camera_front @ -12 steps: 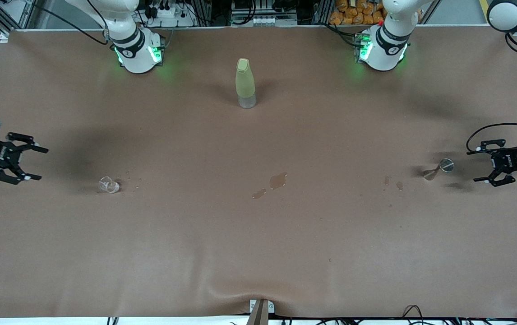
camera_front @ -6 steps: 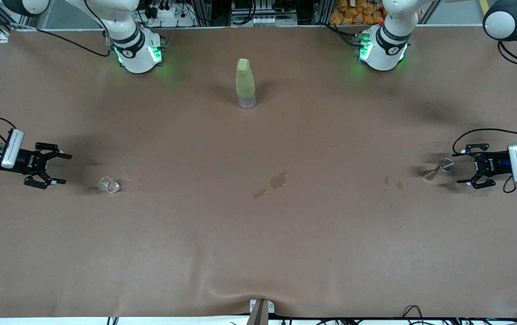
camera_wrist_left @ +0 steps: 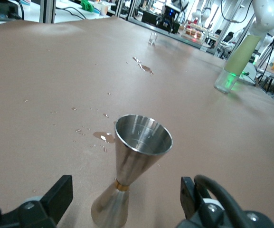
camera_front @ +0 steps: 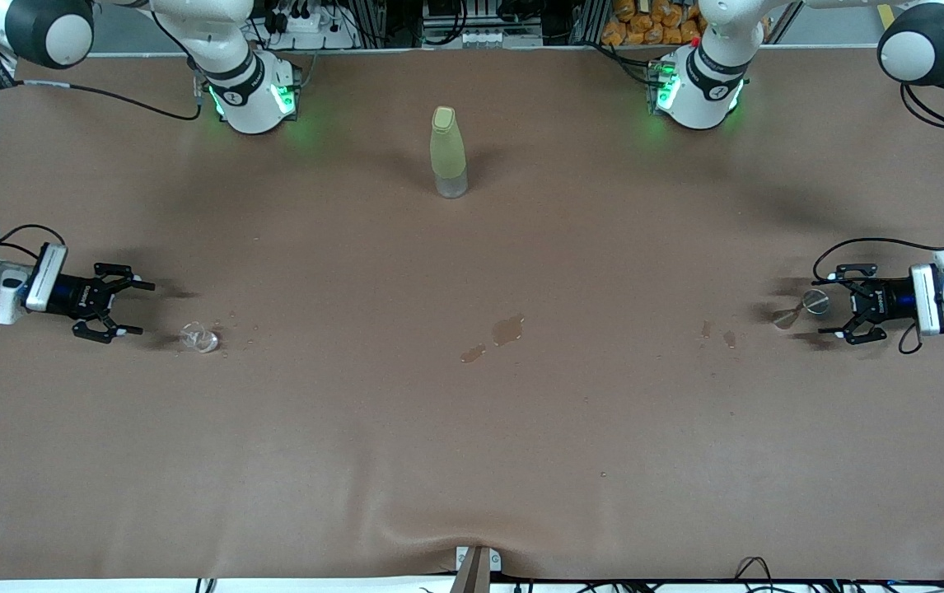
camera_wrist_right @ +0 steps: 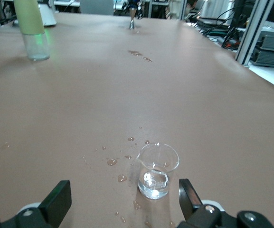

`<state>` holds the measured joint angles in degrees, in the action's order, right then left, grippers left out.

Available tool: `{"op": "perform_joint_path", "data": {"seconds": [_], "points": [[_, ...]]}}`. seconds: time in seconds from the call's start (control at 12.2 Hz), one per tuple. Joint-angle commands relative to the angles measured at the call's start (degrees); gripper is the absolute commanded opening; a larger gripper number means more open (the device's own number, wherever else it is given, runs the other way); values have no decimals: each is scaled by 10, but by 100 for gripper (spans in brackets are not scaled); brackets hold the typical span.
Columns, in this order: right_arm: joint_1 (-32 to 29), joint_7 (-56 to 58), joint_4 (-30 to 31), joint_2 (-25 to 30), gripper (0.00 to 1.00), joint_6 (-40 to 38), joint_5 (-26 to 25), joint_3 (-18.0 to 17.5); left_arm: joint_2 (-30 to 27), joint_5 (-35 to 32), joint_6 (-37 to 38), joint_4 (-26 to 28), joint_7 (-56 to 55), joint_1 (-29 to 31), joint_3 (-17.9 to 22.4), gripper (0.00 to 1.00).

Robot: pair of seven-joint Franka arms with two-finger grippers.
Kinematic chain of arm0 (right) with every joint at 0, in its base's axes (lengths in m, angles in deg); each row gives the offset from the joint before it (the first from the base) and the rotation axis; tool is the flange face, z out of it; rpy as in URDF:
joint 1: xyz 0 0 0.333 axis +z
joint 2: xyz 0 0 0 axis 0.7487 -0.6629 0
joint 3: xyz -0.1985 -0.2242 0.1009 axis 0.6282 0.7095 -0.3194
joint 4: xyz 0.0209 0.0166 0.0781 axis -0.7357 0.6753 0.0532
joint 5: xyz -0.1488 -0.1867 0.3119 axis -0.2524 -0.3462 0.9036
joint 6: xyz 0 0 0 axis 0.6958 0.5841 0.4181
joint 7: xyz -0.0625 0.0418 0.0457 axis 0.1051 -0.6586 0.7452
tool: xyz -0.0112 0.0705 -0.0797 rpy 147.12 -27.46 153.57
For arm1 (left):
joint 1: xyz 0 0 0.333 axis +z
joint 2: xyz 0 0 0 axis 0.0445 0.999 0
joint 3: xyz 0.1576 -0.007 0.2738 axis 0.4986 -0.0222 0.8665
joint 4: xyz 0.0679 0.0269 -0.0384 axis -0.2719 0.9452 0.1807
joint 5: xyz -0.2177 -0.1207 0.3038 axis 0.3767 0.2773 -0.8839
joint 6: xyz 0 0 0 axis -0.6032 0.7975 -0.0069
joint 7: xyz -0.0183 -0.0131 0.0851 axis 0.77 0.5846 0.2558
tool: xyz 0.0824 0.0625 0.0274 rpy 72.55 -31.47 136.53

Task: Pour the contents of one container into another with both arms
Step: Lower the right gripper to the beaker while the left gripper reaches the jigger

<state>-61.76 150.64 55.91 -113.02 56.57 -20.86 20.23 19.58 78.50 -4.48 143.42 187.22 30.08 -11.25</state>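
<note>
Front view: wet-spotted brown table (camera_front: pixel 472 461)

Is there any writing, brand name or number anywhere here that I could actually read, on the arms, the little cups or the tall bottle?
Nothing can be read for certain.
White print on the black left gripper and right gripper: too small to read.
Round badges on the two white arm bases: too small to read.
Faint rings inside the shiny steel hourglass-shaped jigger: no legible numbers.
Clear glass cup and tall yellow-green bottle: no text visible.

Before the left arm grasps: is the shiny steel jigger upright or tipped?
Upright. The shiny steel hourglass-shaped jigger stands on its narrower cone, open mouth facing up.
</note>
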Motion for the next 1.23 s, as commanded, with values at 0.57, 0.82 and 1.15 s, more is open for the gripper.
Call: {"op": "perform_joint_path", "data": {"seconds": [0.57,0.82,1.15], "points": [[-17,172,-13,-119,100,-68,171,-5,45,52,42,-12,34,38,-48,100],[-24,192,-17,-135,100,-68,194,-20,53,62,45,-13,53,41,-52,100],[-26,212,-20,-150,100,-67,215,-25,59,59,47,-13,61,43,-52,100]]}}
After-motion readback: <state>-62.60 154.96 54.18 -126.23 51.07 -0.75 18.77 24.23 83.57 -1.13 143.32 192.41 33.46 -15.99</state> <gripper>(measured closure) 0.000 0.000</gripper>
